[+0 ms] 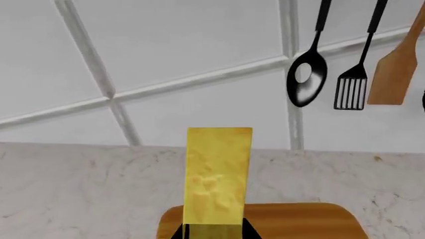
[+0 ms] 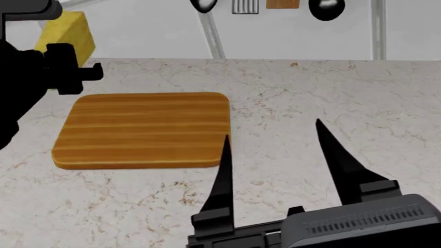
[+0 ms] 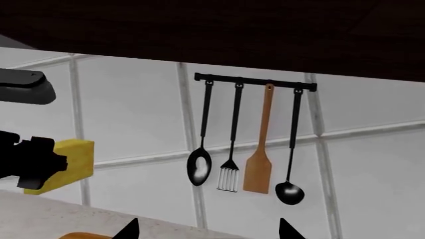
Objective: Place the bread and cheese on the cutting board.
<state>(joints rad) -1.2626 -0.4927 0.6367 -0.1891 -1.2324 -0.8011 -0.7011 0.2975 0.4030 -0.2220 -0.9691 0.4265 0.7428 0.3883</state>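
Head view shows the marble desk (image 2: pixel 331 98) carrying the striped cutting board (image 2: pixel 144 129) at left, bare on top. Right claw (image 2: pixel 272 142) hovers empty just right of the board, prongs spread wide. Left claw (image 1: pixel 214 230) grips the cheese (image 2: pixel 67 35) high over the board's far left corner. To do this well, bring it nearer, over the board's middle, lower until it touches, then release. No bread is in sight.
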